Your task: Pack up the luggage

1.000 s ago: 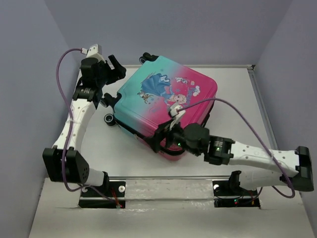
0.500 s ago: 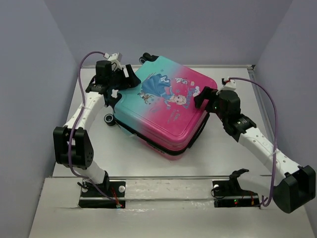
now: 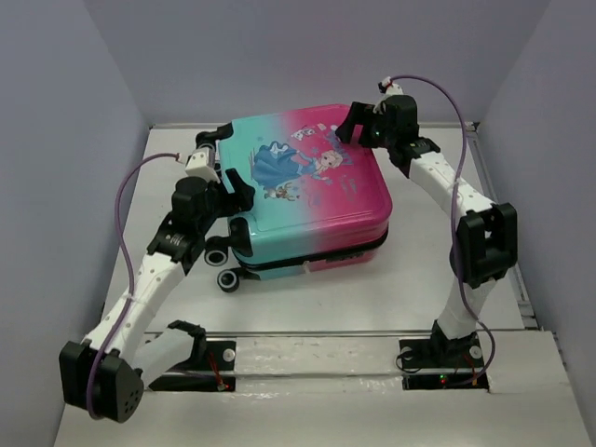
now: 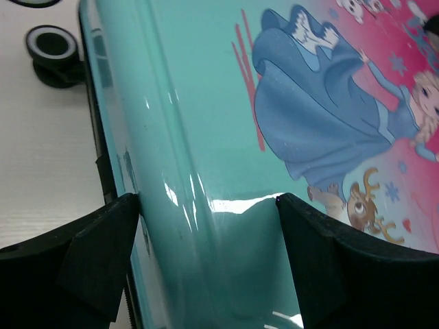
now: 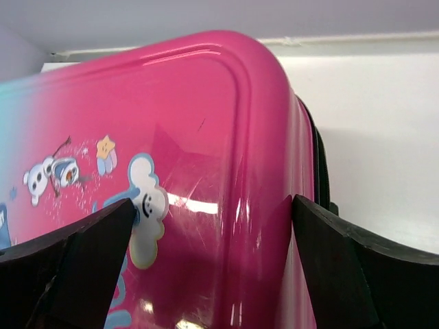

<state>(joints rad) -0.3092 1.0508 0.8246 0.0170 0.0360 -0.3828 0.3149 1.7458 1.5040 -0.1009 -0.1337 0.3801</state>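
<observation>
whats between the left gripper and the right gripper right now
The luggage: the left gripper is at its teal end, the right gripper at its pink far corner. The top external view shows this best.

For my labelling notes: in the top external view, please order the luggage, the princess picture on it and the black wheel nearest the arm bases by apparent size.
1. luggage, clearly the largest.
2. princess picture, covering only part of its top.
3. black wheel, the smallest; sitting lower, farther from the camera, does not change this.
</observation>
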